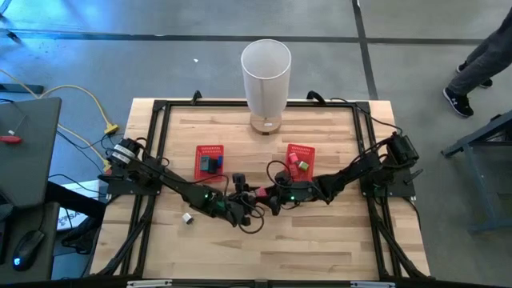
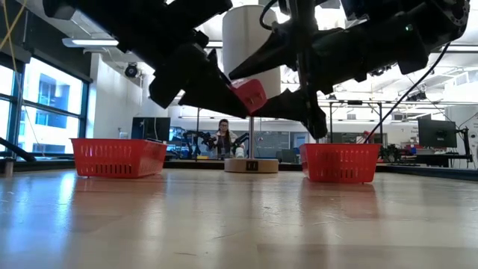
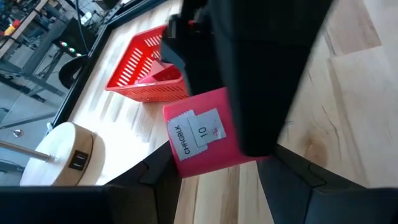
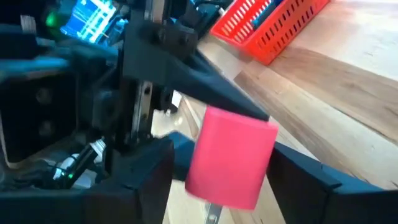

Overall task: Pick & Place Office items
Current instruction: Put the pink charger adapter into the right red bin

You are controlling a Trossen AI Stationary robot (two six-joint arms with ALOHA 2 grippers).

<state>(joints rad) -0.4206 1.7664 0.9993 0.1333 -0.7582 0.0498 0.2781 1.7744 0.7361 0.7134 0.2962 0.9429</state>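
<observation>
Pink block (image 3: 205,134) is up off the table (image 1: 320,248), mid-table between the 2 grippers, well above the basket tops in the low view. Flat-faced, boxy, smooth matte plastic, white label on 1 face reading "CHRGBLK 10". Long axis looks tilted, about 45° in the low view, though the arms hide part of it.

Largest first: table is pale butcher-block wood, planks visible, black frame round the edge; concrete floor around it, open lab with windows and monitors behind. Tall white cylinder (image 1: 266,76) stands on a round wooden base at the far edge. 2 red mesh baskets (image 1: 210,162) (image 1: 301,158) sit left and right of centre, small items inside. A small white item (image 1: 187,218) lies loose near the left arm.

Left gripper (image 3: 214,177) fingers are clamped on the block's lower end. Right gripper (image 4: 221,168) fingers flank the same block; can't tell if they're actually pressing it.
</observation>
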